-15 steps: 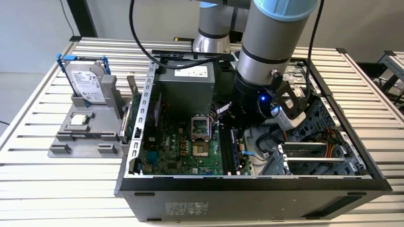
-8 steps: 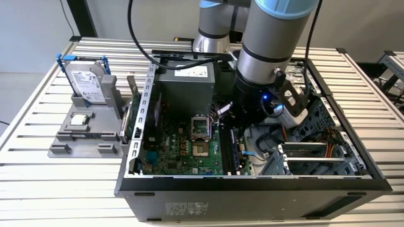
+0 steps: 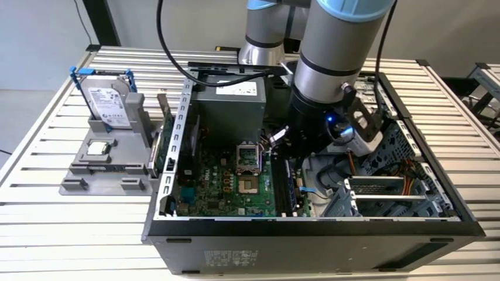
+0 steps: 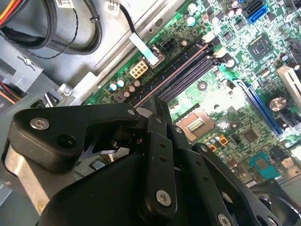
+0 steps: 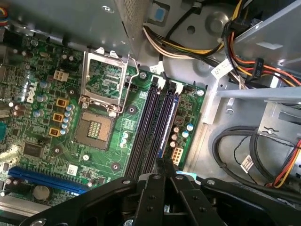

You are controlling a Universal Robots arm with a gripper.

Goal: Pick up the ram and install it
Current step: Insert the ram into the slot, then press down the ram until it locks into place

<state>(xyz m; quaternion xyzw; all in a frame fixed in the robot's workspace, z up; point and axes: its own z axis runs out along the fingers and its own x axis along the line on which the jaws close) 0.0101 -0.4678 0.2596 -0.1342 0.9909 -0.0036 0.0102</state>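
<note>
The ram point(image 5: 168, 120) is a long dark stick standing on edge in one of the black memory slots point(image 5: 146, 136) of the green motherboard point(image 5: 47, 141), beside the open CPU socket point(image 5: 96, 127). In the second wrist view its thin top edge point(image 4: 174, 75) runs straight to my black fingertips. My gripper point(image 5: 162, 165) sits over the stick's middle, its fingers drawn together on the stick's edge, with no gap showing. The exterior view shows the arm point(image 3: 336, 70) reaching down into the open computer case, above the stick point(image 3: 287, 181).
Cable bundles point(image 5: 244, 52) and the metal drive cage point(image 3: 390, 193) crowd the case beside the slots. A grey fixture point(image 3: 105, 170) outside the case, on the exterior view's left, holds a silver hard drive point(image 3: 105, 102) in a blue frame and a small square chip point(image 3: 98, 147). A green board point(image 3: 165, 134) stands on edge beside it.
</note>
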